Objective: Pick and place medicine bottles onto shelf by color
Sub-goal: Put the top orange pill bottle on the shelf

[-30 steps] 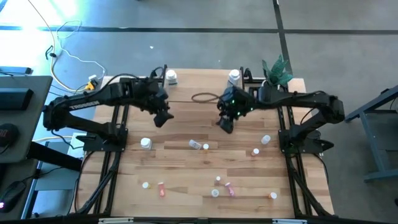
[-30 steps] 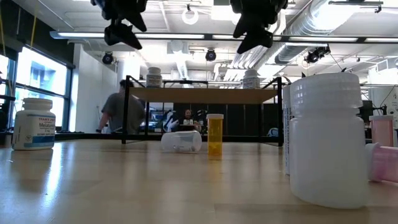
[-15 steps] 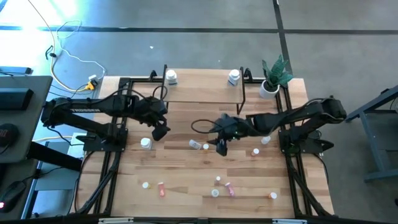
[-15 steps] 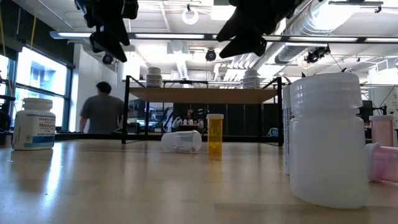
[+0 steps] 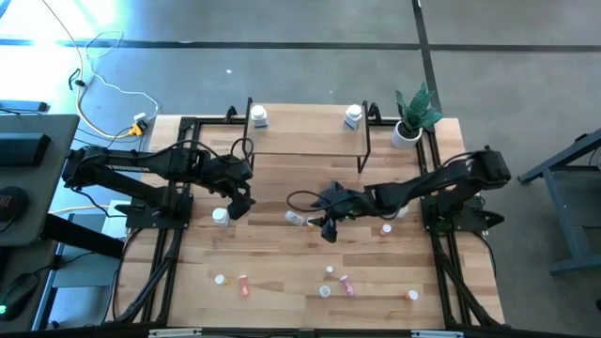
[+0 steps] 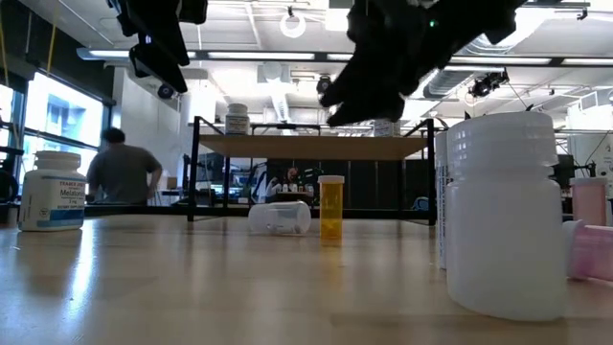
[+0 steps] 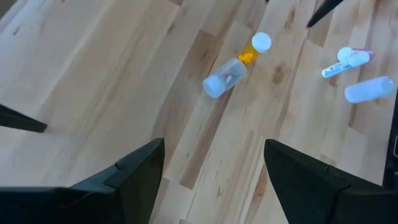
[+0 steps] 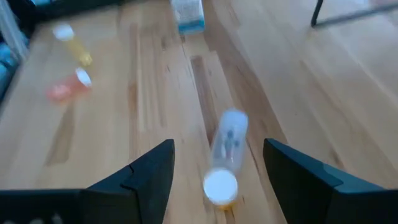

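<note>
1. The right gripper, jaws wide and empty, has swung from the shelf down over the toppled white bottle.
2. The left gripper, likewise open and empty, has dropped toward the upright white bottle at its seven o'clock.
3. Only the right looks set for a fresh pick.

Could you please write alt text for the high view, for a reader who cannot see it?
Seen from above, two dark arms reach over a wooden table: the right gripper hangs open beside a toppled white bottle at mid-table, the left gripper open near an upright white bottle. Two white bottles stand on the shelf.
</note>
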Available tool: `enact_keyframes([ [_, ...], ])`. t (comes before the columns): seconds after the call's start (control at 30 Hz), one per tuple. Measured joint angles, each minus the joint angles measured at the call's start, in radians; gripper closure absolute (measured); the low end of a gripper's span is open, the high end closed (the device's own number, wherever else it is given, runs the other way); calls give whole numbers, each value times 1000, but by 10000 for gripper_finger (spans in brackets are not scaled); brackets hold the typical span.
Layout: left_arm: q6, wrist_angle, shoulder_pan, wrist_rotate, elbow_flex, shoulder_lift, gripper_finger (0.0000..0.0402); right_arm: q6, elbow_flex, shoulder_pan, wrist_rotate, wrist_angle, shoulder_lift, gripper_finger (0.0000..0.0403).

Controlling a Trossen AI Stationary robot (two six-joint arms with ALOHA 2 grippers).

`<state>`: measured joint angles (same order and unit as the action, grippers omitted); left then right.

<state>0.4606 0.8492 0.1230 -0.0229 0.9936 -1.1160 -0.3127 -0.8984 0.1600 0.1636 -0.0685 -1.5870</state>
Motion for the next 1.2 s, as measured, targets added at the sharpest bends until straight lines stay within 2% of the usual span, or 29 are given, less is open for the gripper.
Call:
enact_keyframes([
  [0.2, 0, 2, 1, -12, 0, 0, 135, -1, -3, 0, -15, -46, -100, 166],
  [0.4, 0, 9, 1, -16, 0, 0, 135, -1, -5, 0, -16, -72, -148, 166],
  [1.0, 0, 22, 1, -15, 0, 0, 135, -29, -5, 0, -17, -32, -176, 167],
  [1.2, 0, 22, 0, -15, 0, 0, 135, -53, -5, 0, -17, -17, -176, 194],
])
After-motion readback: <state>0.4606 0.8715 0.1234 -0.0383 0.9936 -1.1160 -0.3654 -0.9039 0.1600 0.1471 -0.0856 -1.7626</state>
